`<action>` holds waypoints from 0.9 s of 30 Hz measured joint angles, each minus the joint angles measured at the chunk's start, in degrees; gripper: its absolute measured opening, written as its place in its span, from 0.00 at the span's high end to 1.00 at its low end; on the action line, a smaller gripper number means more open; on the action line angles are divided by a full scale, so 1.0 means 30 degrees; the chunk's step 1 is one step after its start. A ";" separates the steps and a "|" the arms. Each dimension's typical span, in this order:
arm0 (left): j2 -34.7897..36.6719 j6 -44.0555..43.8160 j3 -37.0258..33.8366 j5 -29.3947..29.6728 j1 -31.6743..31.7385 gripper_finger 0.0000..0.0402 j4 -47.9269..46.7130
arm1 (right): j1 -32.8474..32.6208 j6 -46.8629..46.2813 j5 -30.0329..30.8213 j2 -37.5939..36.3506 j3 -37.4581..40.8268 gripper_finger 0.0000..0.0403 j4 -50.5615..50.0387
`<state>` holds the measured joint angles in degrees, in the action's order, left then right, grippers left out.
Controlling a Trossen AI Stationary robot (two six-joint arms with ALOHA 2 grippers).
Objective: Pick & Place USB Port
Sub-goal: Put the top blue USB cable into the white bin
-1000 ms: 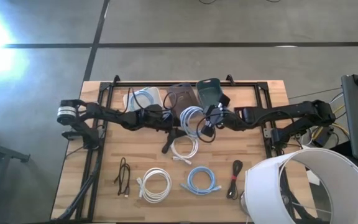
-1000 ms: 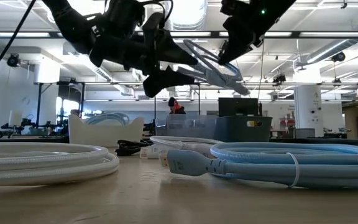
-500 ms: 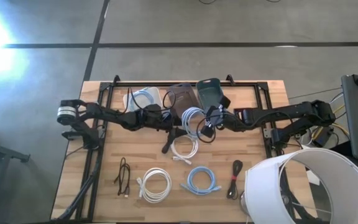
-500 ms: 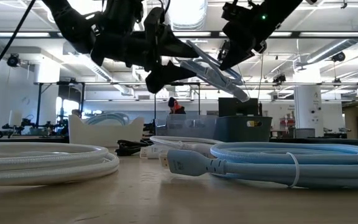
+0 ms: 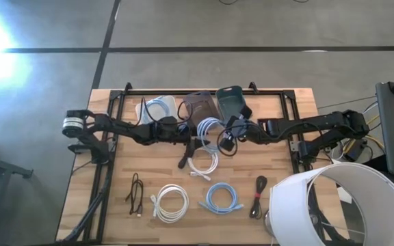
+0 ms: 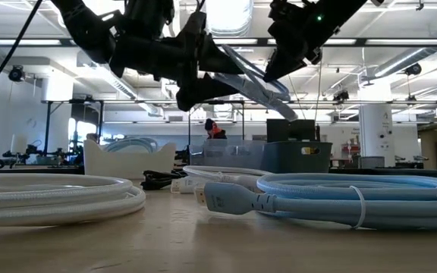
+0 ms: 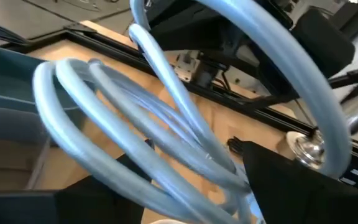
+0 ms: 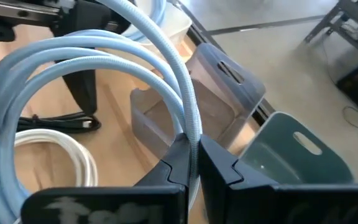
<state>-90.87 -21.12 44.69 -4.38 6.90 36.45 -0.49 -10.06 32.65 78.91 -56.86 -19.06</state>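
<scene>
A light-blue coiled cable point(image 5: 209, 128) hangs in the air over the table's middle, in front of three bins. My right gripper point(image 5: 226, 131) comes from the table's right and is shut on one strand of it point(image 8: 188, 134). My left gripper point(image 5: 193, 137) comes from the table's left and is open. Its two fingers point(image 7: 291, 186) stand on either side of the coil's strands point(image 7: 166, 118). In the low view the coil point(image 6: 253, 76) slants between the left gripper point(image 6: 226, 76) and the right gripper point(image 6: 283, 61). I cannot tell whether the left fingers touch the coil. My right gripper pinches one strand of the coil point(image 8: 190, 140) between its two fingers, at the coil's right-hand side. The fingers lie across the strand. The coil is lifted clear of the table and tilts down from the hold toward the left gripper.
At the far edge stand a white bin point(image 5: 157, 108) with a blue cable inside, a translucent brown bin point(image 5: 200, 104) and a teal bin point(image 5: 230, 99). On the table lie white coils point(image 5: 202, 162) point(image 5: 171, 203), a blue coil point(image 5: 222, 197) and black cables point(image 5: 135, 193) point(image 5: 257, 195).
My left gripper has barely moved, but its fingers have closed a little. My right gripper has barely moved, and the coil hangs about as before.
</scene>
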 joint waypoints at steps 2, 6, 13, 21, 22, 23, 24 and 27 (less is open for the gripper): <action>0.0000 0.0000 0.0000 -0.0013 0.0000 0.46 -0.0039 | 0.0000 -0.0001 -0.0568 0.0000 0.0000 0.97 0.0004; 0.0007 -0.0015 0.0003 -0.0013 0.0037 0.64 -0.0493 | 0.0000 -0.0090 -0.0841 0.0000 0.0000 0.97 0.0004; 0.0007 -0.0058 0.0007 0.0121 0.0132 0.93 -0.1118 | 0.0000 0.0379 -0.1247 0.0000 0.0000 0.89 -0.0217; 0.0903 -0.0484 0.0007 -0.0365 0.0453 0.93 -0.3440 | -0.0015 0.0341 -0.1985 -0.0006 0.0000 0.71 -0.1509; 0.1212 -0.0448 0.0007 -0.0359 0.0554 0.92 -0.4060 | -0.0007 0.0341 -0.1963 -0.0020 0.0006 0.70 -0.1565; 0.1607 -0.0388 0.0007 -0.0352 0.0681 0.92 -0.4626 | -0.0007 0.0341 -0.1942 -0.0022 0.0007 0.68 -0.1560; 0.2005 -0.0291 0.0007 -0.0346 0.0805 0.93 -0.5313 | -0.0007 0.0344 -0.1930 -0.0026 0.0000 0.67 -0.1545; 0.3490 0.0096 0.0007 -0.0356 0.1279 0.95 -0.7463 | -0.0015 0.0397 -0.1926 -0.0036 0.0004 0.63 -0.1526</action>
<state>-80.40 -20.84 44.71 -5.44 10.73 14.06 -0.54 -8.87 26.87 78.81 -56.85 -23.64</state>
